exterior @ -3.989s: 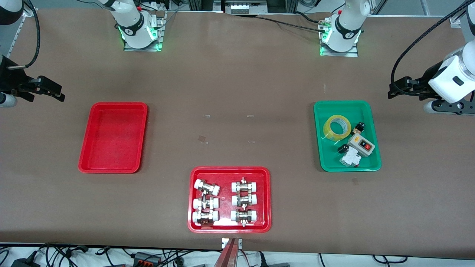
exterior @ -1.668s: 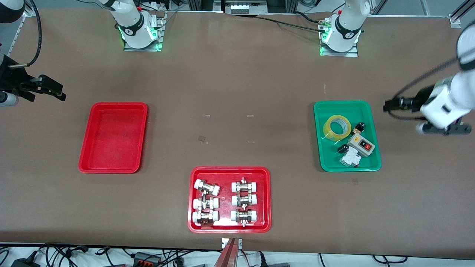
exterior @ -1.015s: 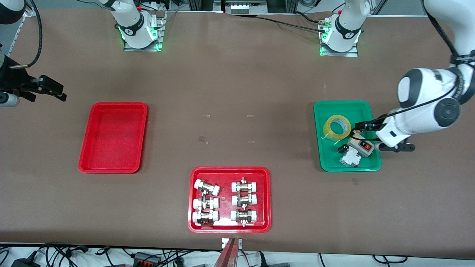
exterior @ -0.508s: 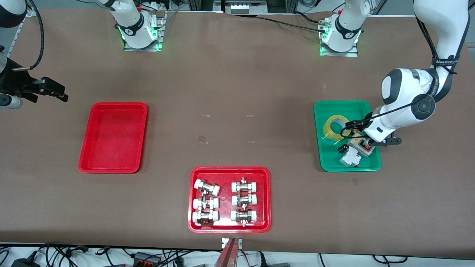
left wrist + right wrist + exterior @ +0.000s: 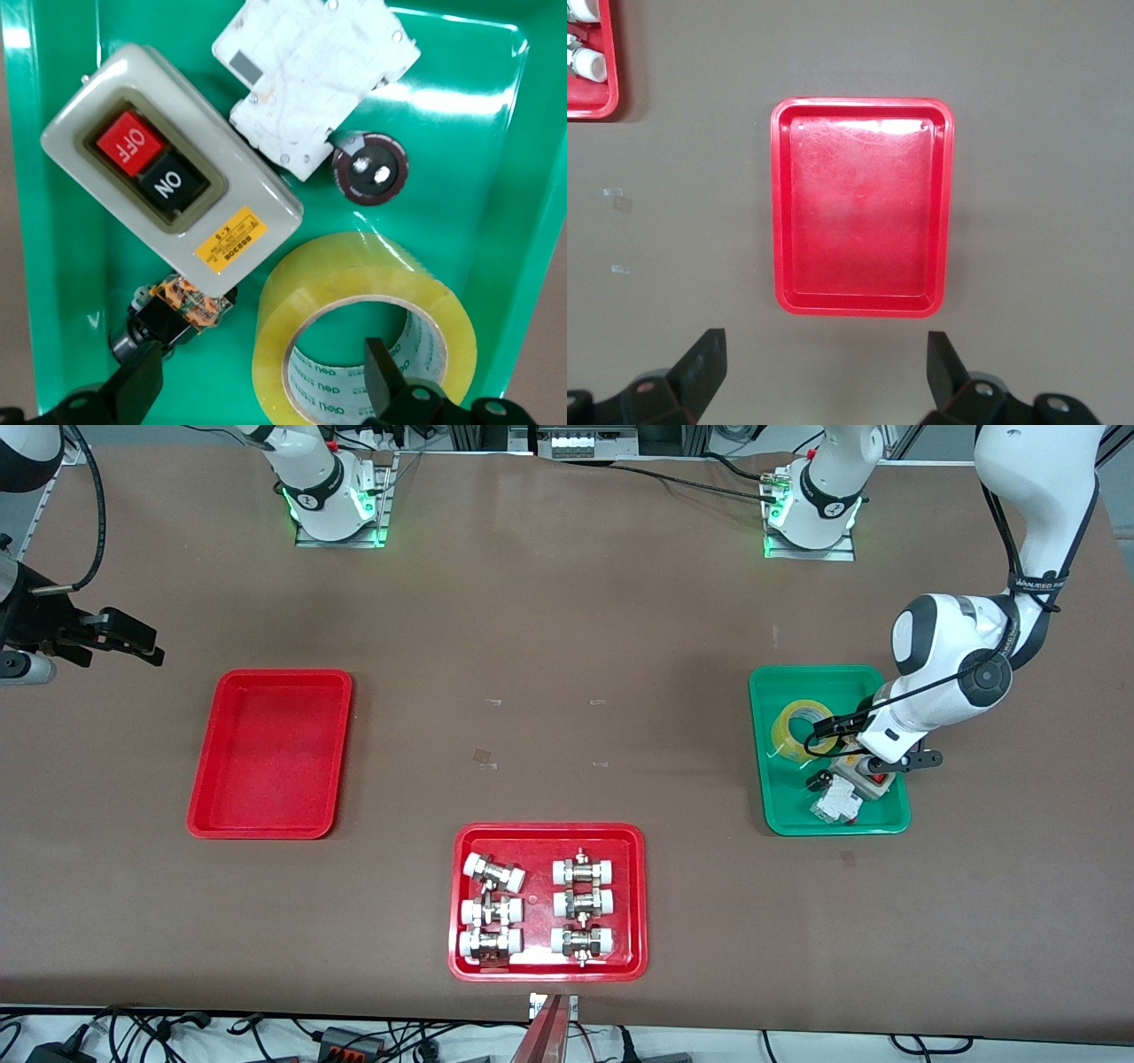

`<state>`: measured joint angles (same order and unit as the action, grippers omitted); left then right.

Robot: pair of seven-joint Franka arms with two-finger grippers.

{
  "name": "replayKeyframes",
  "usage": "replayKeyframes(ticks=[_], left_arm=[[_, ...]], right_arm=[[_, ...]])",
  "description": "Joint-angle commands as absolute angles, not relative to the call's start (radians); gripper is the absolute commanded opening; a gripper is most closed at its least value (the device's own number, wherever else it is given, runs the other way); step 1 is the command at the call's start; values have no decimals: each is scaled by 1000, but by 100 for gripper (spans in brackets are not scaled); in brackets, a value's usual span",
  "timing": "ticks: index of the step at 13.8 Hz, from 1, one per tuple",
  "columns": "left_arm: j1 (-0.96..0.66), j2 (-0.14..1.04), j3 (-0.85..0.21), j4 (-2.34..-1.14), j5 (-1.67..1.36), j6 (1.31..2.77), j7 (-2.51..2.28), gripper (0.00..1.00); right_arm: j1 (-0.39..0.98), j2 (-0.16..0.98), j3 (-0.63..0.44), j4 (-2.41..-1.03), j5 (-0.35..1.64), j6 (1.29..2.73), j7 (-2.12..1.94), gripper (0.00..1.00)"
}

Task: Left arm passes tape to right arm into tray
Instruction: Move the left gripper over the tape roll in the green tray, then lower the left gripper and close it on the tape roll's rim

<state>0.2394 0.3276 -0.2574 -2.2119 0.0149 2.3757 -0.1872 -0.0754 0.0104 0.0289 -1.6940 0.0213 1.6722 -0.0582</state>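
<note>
The yellow tape (image 5: 791, 726) lies flat in the green tray (image 5: 780, 802) at the left arm's end of the table. My left gripper (image 5: 831, 733) hangs open low over it. In the left wrist view the tape (image 5: 354, 279) fills the lower part; the left gripper (image 5: 261, 367) straddles the roll's wall, one finger (image 5: 383, 372) over the core hole, the other outside it. The plain red tray (image 5: 270, 753) stands empty at the right arm's end. My right gripper (image 5: 142, 646) waits open above the bare table beside it; the right wrist view shows that gripper (image 5: 824, 354) and the tray (image 5: 864, 204).
The green tray also holds a grey ON/OFF switch box (image 5: 168, 186), a white breaker (image 5: 310, 71), a dark round cap (image 5: 368, 168) and a small orange-and-black part (image 5: 182, 301). Nearest the front camera stands a red tray (image 5: 540, 868) with several white-capped metal fittings.
The left arm has swung in from the table's end over the green tray and come down onto the tape, its gripper still open. The right arm has hardly moved.
</note>
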Motion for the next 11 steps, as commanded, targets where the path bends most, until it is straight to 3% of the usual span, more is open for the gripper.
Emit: replayKeyframes(ticks=[1, 7, 11], left_arm=[[247, 316, -264, -2238, 31, 2391, -204, 100], [248, 316, -265, -2256, 31, 2395, -227, 99], [241, 308, -267, -2286, 32, 2416, -318, 91]], right_arm=[[-75, 11, 29, -1689, 12, 1661, -44, 100], [-77, 11, 29, -1689, 12, 1660, -44, 100], [-78, 11, 29, -1689, 12, 1660, -44, 100]])
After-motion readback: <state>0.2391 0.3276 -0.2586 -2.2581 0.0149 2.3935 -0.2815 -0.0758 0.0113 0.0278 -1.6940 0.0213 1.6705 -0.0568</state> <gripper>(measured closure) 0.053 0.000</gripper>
